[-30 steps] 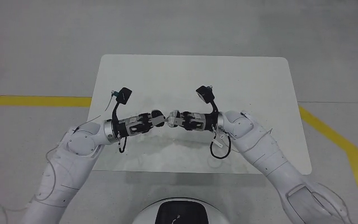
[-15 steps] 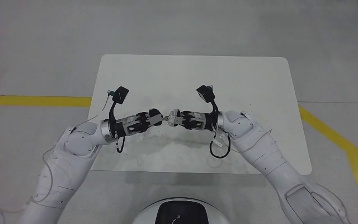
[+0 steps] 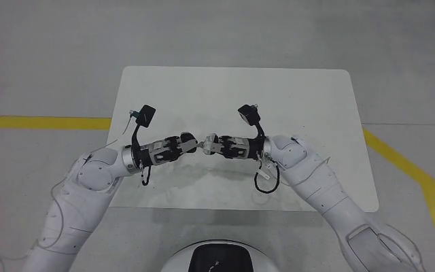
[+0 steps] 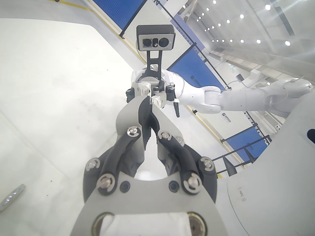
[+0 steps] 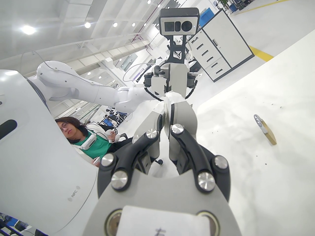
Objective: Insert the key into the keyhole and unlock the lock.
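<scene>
**A:** Both arms are out over the middle of the table [image 3: 306, 95]. The left gripper [image 3: 194, 144] and the right gripper [image 3: 209, 143] are nose to nose, tips just about touching.

**B:** The left jaws are pressed right together. In its own wrist camera the black pads [image 4: 144, 116] lie against each other, with no gap near the tips.

**A:** It's the same on the right. Its two fingers [image 5: 183, 114] run together to a thin seam, clamped down tight.

**B:** Is either one holding anything?

**A:** Hard to call. There's a pale bit where the two sets of tips meet. Whether something thin is pinched in either pair is too small and too crowded to tell.

**B:** And the lock [image 5: 265, 129]?

**A:** It's lying flat on the table, brass body and silver shackle, well apart from both grippers, with nothing touching it.

**B:** The left wrist camera also catches a flat grey piece [image 4: 11, 194] on the table, cut off by the frame edge. I can't say what it is.

**A:** From above, the two forearms leave clear the strip of table right beneath the meeting point.
</scene>
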